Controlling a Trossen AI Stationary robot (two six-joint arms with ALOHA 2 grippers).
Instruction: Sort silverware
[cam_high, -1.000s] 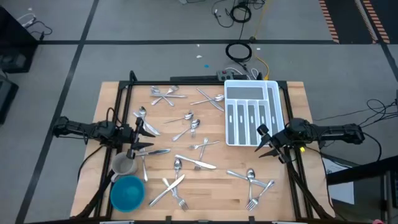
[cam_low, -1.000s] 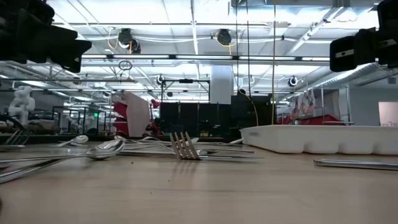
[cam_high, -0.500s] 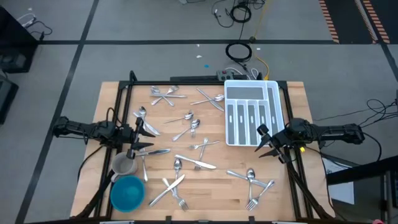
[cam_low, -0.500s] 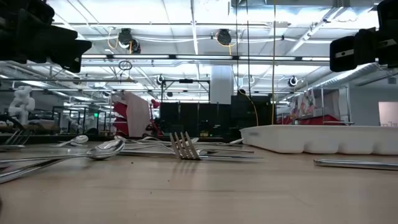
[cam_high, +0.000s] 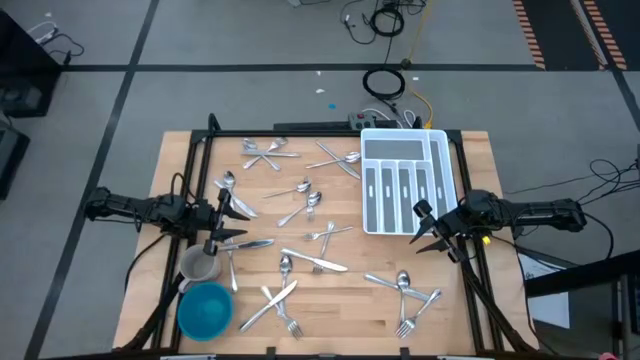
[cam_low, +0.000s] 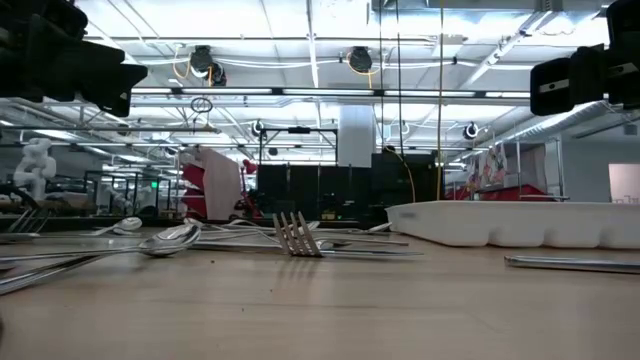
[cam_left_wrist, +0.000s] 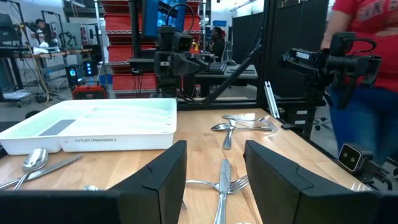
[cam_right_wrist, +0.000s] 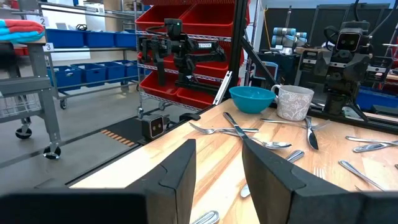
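The silverware (cam_high: 305, 200) lies scattered flat on the wooden table: a crossed bunch at the far left (cam_high: 265, 152), spoons mid-table, knives and forks near the front (cam_high: 405, 295). My left gripper (cam_high: 220, 220) hovers open at the table's left side, above a knife and fork (cam_left_wrist: 221, 183). My right gripper (cam_high: 422, 228) hovers open at the right side, just off the near end of the white organiser tray (cam_high: 405, 180). In the low view a fork (cam_low: 295, 235) and a spoon (cam_low: 170, 240) rest on the tabletop.
A grey mug (cam_high: 200, 265) and a blue bowl (cam_high: 205, 308) stand at the near left corner. The organiser tray (cam_left_wrist: 93, 124) sits at the far right. A black frame edges the table (cam_high: 330, 285). A person in a red shirt (cam_left_wrist: 367, 62) stands off the table's near right side.
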